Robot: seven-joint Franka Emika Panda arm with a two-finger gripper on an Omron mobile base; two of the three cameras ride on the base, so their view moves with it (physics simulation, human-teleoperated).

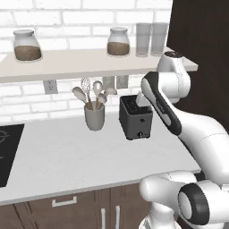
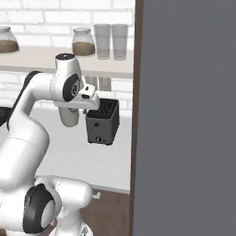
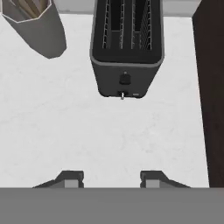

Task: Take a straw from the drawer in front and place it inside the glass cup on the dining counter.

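Observation:
My gripper [image 3: 111, 180] hangs above the white worktop [image 3: 87, 131], a little in front of the black toaster [image 3: 127, 48]. Its two dark fingertips [image 3: 72, 178] stand apart with nothing between them, so it is open. Below the worktop's front edge, the dark brown drawer [image 1: 62, 206] with its short horizontal silver handle is shut. The straw is hidden. The glass cup and the dining counter are out of view.
A grey holder of wooden utensils [image 1: 94, 116] stands left of the toaster [image 1: 135, 117]. A shelf [image 1: 67, 62] above carries two jars and a pair of tall glasses [image 1: 151, 39]. A black cooktop [image 1: 6, 152] lies at far left. A tall dark cabinet [image 2: 184, 115] bounds the right.

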